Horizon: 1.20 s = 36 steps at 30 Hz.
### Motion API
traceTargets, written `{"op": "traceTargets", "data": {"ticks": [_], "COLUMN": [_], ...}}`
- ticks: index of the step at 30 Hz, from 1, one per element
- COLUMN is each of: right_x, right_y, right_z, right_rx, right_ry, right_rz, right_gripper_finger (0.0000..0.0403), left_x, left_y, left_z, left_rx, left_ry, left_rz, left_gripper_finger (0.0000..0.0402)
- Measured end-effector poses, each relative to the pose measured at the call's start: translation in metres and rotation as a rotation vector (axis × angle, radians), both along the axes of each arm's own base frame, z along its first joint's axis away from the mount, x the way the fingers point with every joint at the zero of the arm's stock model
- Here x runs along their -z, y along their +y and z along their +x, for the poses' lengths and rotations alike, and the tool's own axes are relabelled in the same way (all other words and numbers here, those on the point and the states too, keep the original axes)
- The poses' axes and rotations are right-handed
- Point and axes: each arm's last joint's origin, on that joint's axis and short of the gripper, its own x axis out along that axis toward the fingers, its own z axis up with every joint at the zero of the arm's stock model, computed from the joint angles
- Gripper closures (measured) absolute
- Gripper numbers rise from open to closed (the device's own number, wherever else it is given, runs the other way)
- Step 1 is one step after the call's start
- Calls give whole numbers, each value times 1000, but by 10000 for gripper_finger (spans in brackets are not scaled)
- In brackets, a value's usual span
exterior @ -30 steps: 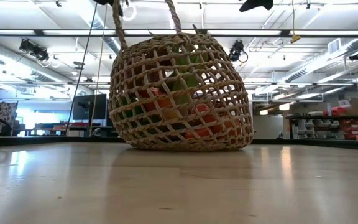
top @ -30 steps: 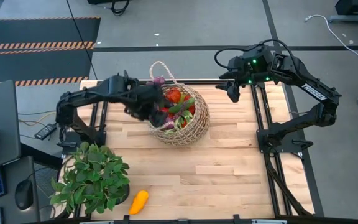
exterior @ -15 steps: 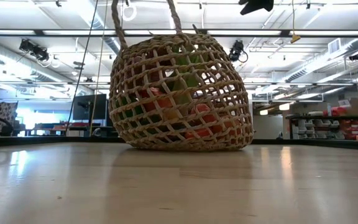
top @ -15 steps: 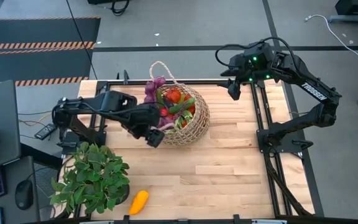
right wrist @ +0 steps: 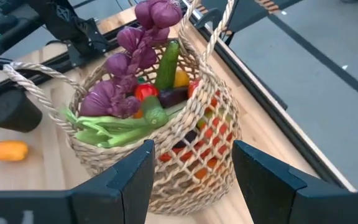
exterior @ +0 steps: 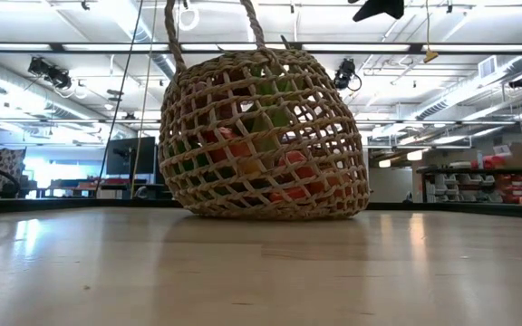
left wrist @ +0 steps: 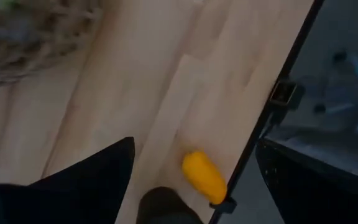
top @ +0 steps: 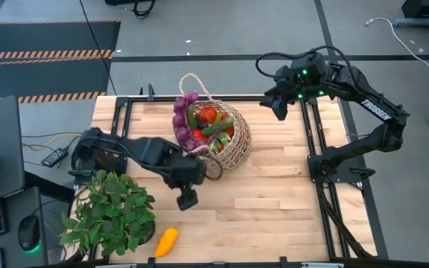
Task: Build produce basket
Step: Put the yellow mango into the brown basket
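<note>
The tan straw basket (top: 218, 141) stands upright on its base at the table's far middle. It is filled with produce: a purple string (right wrist: 132, 68), a cucumber (right wrist: 166, 62), leek leaves (right wrist: 101, 127) and red pieces. One yellow squash (top: 166, 241) lies on the table near the front edge. My left gripper (top: 187, 199) hangs open above the table between basket and squash, and the squash (left wrist: 202, 176) shows just beyond its fingers. My right gripper (top: 278, 108) hovers open, high, right of the basket (right wrist: 166, 143), and holds nothing.
A leafy potted plant (top: 110, 212) stands at the near left corner, close to the squash. Black frame rails (top: 315, 141) run along the table's left and right sides. Bare wood (top: 274, 208) lies near and right of the basket.
My left gripper has left the basket's left side and swung toward the table's near edge, sinking a little and rolling at the wrist. It has stayed open. The produce on the basket's left side now shows uncovered.
</note>
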Motion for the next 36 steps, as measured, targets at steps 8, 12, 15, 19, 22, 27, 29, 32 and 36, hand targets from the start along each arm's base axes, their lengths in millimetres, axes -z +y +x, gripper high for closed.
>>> {"op": "traceTargets", "data": {"ticks": [8, 12, 15, 19, 22, 27, 29, 32, 36], "right_x": [3, 4, 4, 5, 5, 5, 6, 7, 8], "right_y": [2, 2, 3, 3, 3, 4, 5, 5, 6], "right_z": [-1, -2, -3, -3, -3, -3, -4, -4, -5], "right_rx": [54, 55, 48, 1, -33, -61, -83, -103, -113], "right_ry": [10, 27, 37, 45, 54, 58, 70, 85, 103], "right_rz": [84, 92, 88, 66, 30, 27, 25, 13, 10], "right_gripper_finger": [184, 184, 184, 184, 184, 184, 184, 184, 184], "left_x": [27, 45, 62, 87, 105, 131, 142, 157, 174], "left_y": [-30, -49, -62, -76, -83, -93, -96, -101, -111], "left_z": [13, 20, 28, 38, 44, 52, 53, 53, 52], "left_rx": [64, 35, 27, 5, 2, -12, -22, -57, -61], "left_ry": [87, 134, 187, 285, 346, 442, 485, 556, 620], "left_rz": [14, 10, -4, -53, -71, -97, -81, -62, -64], "left_gripper_finger": [61, 61, 61, 61, 61, 61, 61, 61, 61]}}
